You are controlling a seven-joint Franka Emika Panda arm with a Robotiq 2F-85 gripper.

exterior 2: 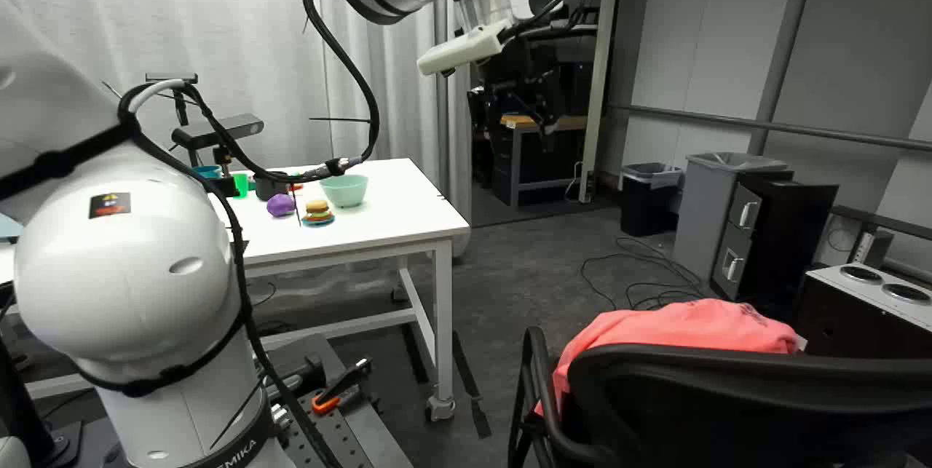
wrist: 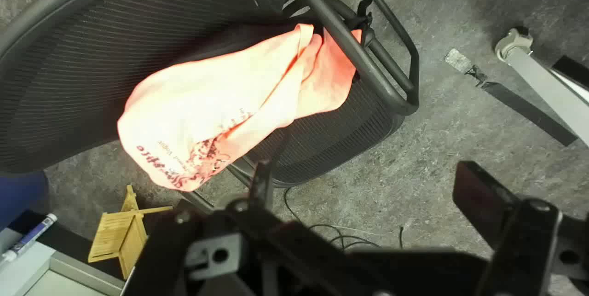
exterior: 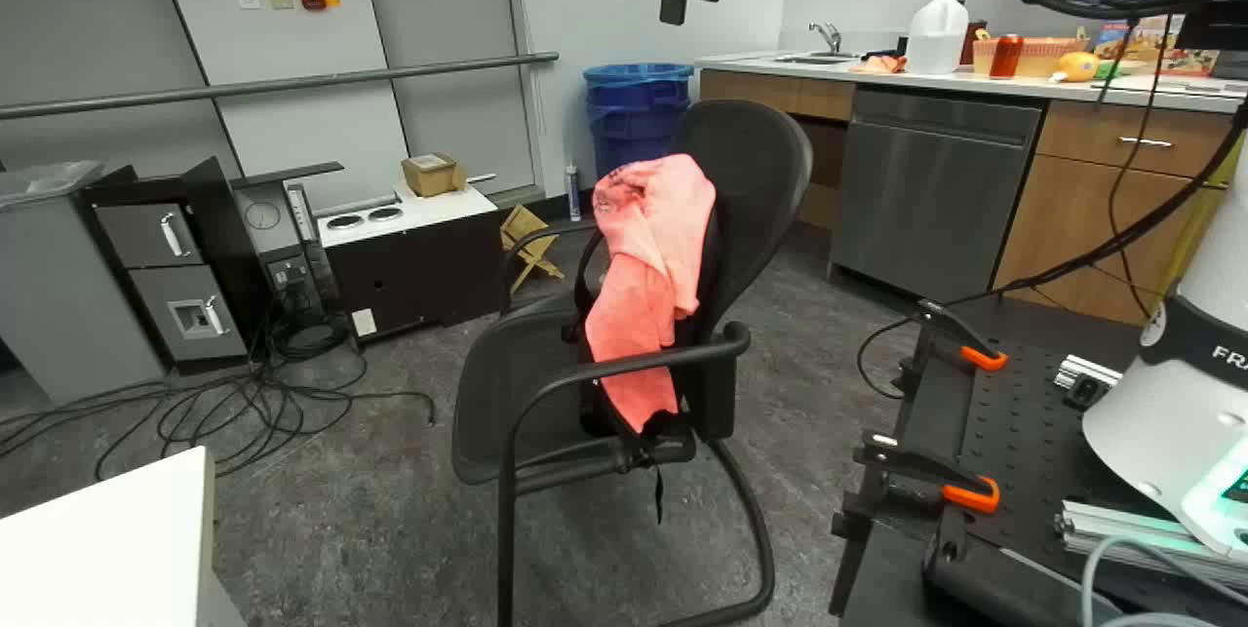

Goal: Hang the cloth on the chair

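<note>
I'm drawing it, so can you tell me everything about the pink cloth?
The cloth is coral pink, soft-looking and creased, with dark printing near its upper end. It drapes limply over something black on the chair, in front of the backrest; its lower end hangs lower than one armrest. The open fingers are not touching it.

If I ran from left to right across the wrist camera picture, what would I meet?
The blue-and-white tube → the yellowish wooden stand → the pink cloth → the table wheel.
</note>
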